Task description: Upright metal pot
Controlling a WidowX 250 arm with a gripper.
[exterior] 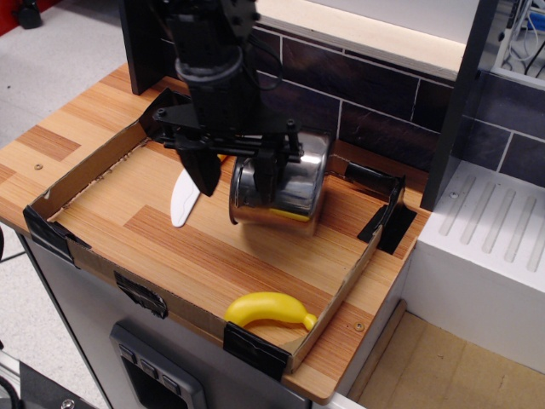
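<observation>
The metal pot (298, 183) is shiny steel and lies tilted on its side in the cardboard tray (85, 166), its mouth facing left and front. A yellow reflection shows low on its wall. My black gripper (236, 181) comes down from above and is open. One finger (266, 181) is at the pot's mouth, and the other is outside the rim on the left. The jaws straddle the pot's left rim with a wide gap. Whether a finger touches the rim I cannot tell.
A white knife with a yellow handle (183, 203) lies left of the pot, partly behind the gripper. A yellow banana (268, 308) lies at the tray's front right corner. A dark tiled wall (375, 85) stands behind, and a white drainer (485, 230) sits to the right.
</observation>
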